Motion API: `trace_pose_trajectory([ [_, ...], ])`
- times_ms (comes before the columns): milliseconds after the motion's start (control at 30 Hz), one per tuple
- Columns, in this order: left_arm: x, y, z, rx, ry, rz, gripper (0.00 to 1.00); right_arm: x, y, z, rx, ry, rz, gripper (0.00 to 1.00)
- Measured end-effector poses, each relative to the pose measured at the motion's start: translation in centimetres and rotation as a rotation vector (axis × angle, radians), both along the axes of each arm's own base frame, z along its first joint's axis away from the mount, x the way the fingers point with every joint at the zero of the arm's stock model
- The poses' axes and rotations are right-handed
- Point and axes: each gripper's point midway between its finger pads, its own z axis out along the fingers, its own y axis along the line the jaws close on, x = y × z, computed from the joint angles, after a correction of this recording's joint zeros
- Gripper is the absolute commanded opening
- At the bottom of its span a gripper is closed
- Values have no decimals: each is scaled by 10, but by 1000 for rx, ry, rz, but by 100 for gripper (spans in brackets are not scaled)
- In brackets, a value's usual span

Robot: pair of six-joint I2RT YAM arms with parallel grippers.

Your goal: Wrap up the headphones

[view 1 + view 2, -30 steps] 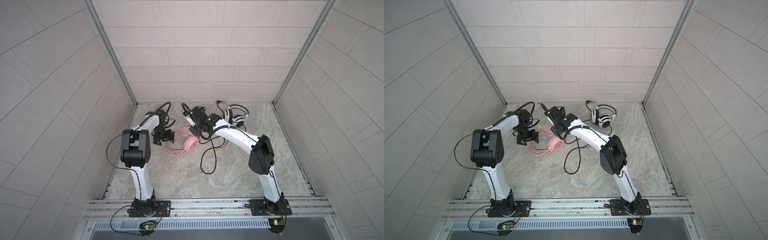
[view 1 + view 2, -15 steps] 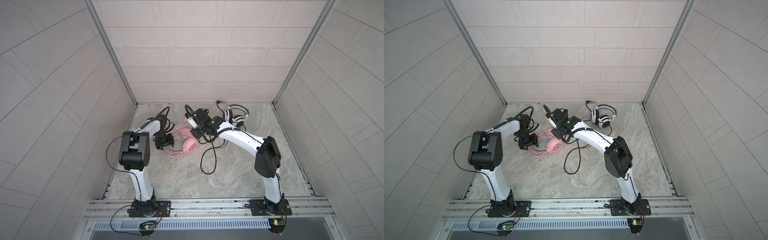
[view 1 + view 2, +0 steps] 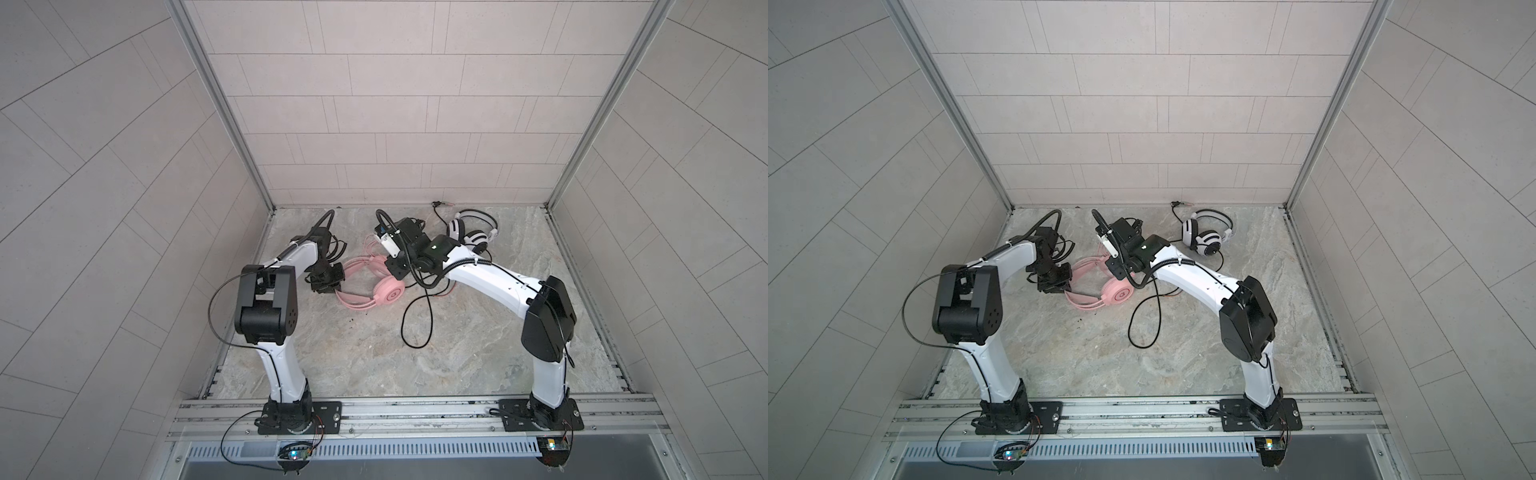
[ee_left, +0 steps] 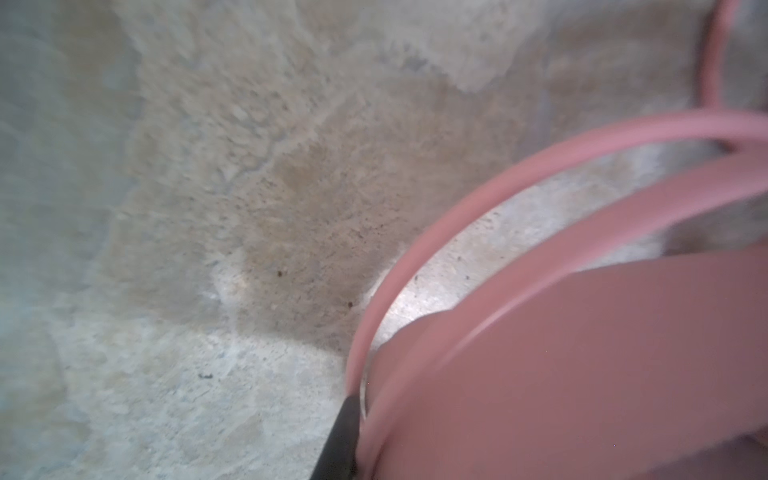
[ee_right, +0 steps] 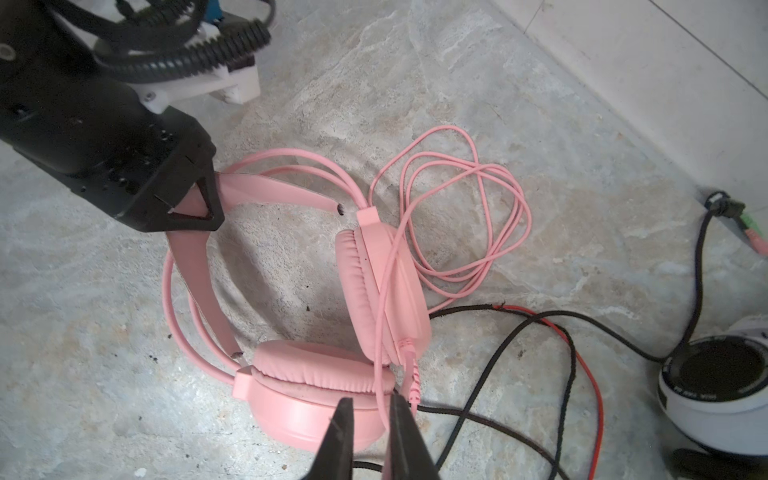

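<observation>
- Pink headset [image 3: 388,293] lies flat on table [image 3: 374,365], centre-left; its pink cable [image 5: 469,216] sits in loose loops beside an earcup [image 5: 374,282], not wound yet.
- L gripper [image 5: 195,208] clamped on headband [image 5: 274,191].
- R gripper [image 5: 370,419]: jaws slightly apart, cable running btwn, unpinched.
- Striped headset [image 3: 471,232] at back right, black cable [image 3: 415,328] sprawled.
- Looks early; both wraps left.

Pink headset [image 5: 386,291] is showing smooth matt plastic cups, with pads looking like soft wrinkled leatherette. Its pink cable [image 5: 469,232] is reading smooth and rubbery. Black cable [image 5: 498,345] is looking braided, matt and cloth-like. Striped headset [image 5: 715,395] is showing glossy white plastic. Table [image 5: 540,104] is looking like rough, matt mottled stone. Left hand [image 5: 195,203] and right hand [image 5: 370,401] are showing matt black plastic.
</observation>
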Motion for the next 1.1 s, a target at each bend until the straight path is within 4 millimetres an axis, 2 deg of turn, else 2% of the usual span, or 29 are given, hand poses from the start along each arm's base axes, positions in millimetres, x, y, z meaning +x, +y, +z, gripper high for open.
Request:
trace_pose_trajectory([
  [67,1,7,16,1,-39,4,15,-3,-3,10,12,-12,4,47],
  [200,3,23,45,29,-100,11,15,-10,-11,39,61,-47,-5,66],
  [367,0,40,74,62,-160,14,15,-19,-30,79,160,-75,-25,78],
  [500,-4,44,92,74,-201,-9,15,-26,-39,87,220,-51,-21,79],
  [600,-4,43,103,73,-234,-37,15,-32,-32,76,241,-6,14,83],
  [667,-3,42,108,72,-251,-56,15,-31,-21,65,241,24,51,97],
  [700,-3,41,108,69,-253,-65,15,-29,-15,59,238,38,64,97],
  [1100,-5,35,104,46,-253,-125,15,47,77,-44,198,140,178,96],
])
